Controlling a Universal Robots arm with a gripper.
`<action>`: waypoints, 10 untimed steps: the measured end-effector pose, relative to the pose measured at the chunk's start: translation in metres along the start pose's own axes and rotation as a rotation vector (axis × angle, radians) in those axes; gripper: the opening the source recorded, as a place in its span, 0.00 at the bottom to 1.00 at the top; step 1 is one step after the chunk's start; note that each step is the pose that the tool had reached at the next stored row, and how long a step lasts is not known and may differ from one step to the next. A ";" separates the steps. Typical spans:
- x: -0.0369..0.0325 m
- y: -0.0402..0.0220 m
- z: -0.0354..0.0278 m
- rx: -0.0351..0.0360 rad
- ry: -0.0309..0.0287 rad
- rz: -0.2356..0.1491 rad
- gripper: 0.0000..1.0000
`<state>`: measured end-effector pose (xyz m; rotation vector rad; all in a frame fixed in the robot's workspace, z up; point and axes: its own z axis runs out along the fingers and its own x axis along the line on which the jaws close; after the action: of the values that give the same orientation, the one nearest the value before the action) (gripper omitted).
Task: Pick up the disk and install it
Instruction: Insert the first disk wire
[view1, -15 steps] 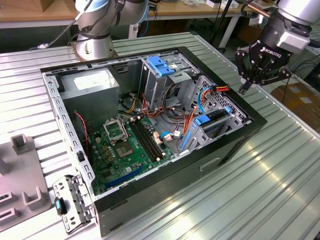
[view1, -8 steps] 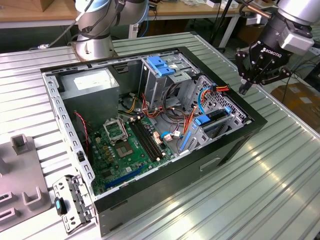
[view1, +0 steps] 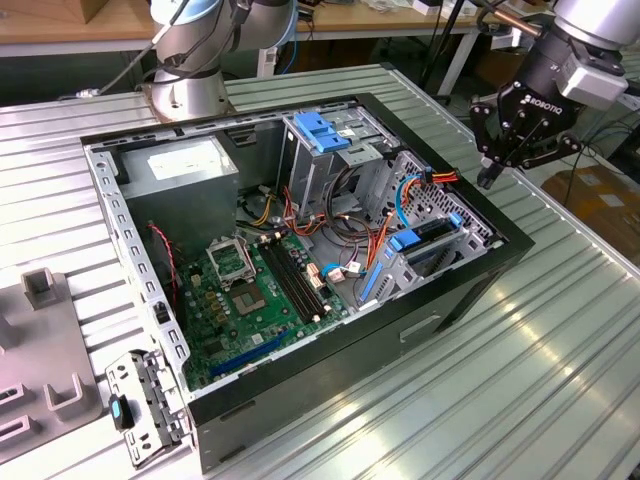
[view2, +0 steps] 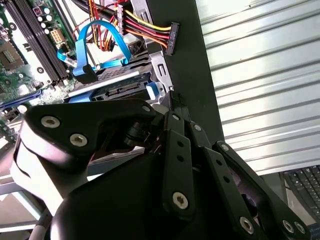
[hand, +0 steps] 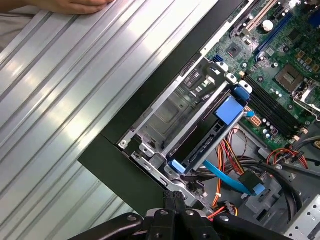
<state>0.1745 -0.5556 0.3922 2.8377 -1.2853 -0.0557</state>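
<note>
A ribbed silver metal table (view1: 560, 330) carries an open black computer case (view1: 470, 290), its green motherboard (view1: 250, 290) exposed. The exterior view takes in a grey power-supply box (view1: 180, 170) at the case's far corner. The first wrist view takes in a person's hand (hand: 75, 5) resting on the table. The black multi-link gripper (view1: 488, 178) hangs above the case's rim at the exterior view's right, its fingers drawn together on nothing. Its body is cut off by the frame in both wrist views. The flat silver-grey hard disk with blue plastic rails (hand: 200, 148) sits slotted in the bare metal drive cage (hand: 165, 112), just below the fingertips (hand: 172, 200) and apart from them. The cage hides its label and broad face, leaving the dark connector edge and blue rail ends in sight. A flat blue cable (hand: 227, 179) runs just beside it.
</note>
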 end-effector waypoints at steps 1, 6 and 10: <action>-0.0001 -0.0001 0.0003 0.0002 -0.0001 -0.006 0.11; -0.0022 -0.0020 0.0014 0.0004 0.0039 -0.062 0.11; -0.0085 -0.0076 0.0031 0.0025 0.0067 -0.084 0.18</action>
<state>0.1745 -0.5443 0.3891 2.8904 -1.1651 -0.0463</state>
